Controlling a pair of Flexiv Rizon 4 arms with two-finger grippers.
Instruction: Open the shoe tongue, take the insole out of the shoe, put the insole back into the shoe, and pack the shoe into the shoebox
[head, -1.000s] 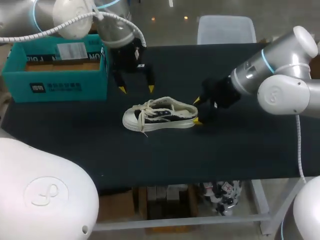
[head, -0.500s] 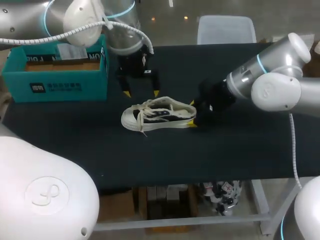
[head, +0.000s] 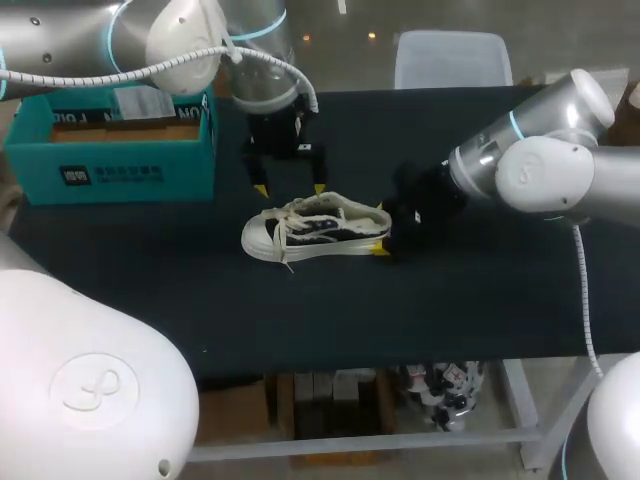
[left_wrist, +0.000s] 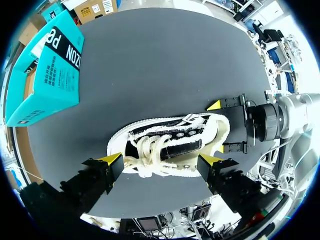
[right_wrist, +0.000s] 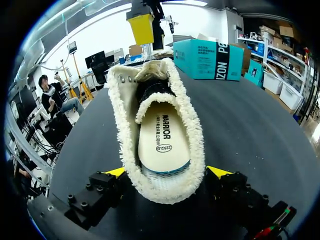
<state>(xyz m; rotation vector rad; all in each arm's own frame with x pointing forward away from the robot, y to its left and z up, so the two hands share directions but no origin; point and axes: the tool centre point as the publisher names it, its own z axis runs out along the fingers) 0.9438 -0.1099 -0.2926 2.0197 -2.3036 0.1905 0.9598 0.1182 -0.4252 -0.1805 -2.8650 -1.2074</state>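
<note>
A white low-top shoe (head: 315, 228) with a fleecy lining lies on its sole mid-table, toe to the left. Its laces (left_wrist: 150, 150) are loose. The cream insole (right_wrist: 162, 137) lies inside it. My left gripper (head: 290, 188) hangs open just above and behind the laces, and in its own view its fingers (left_wrist: 111, 159) stand on either side of the lace area. My right gripper (right_wrist: 167, 172) is open at table level with the heel (head: 378, 228) between its fingers. The teal shoebox (head: 110, 140) stands open at the back left.
The black table (head: 300, 320) runs wide in front of the shoe to its front edge. The shoebox wall (left_wrist: 52, 75) stands a short way from the left arm, on the toe's side.
My left gripper has moved right and down toward the laces. My right gripper has slid left around the heel, and the shoe has shifted slightly left.
</note>
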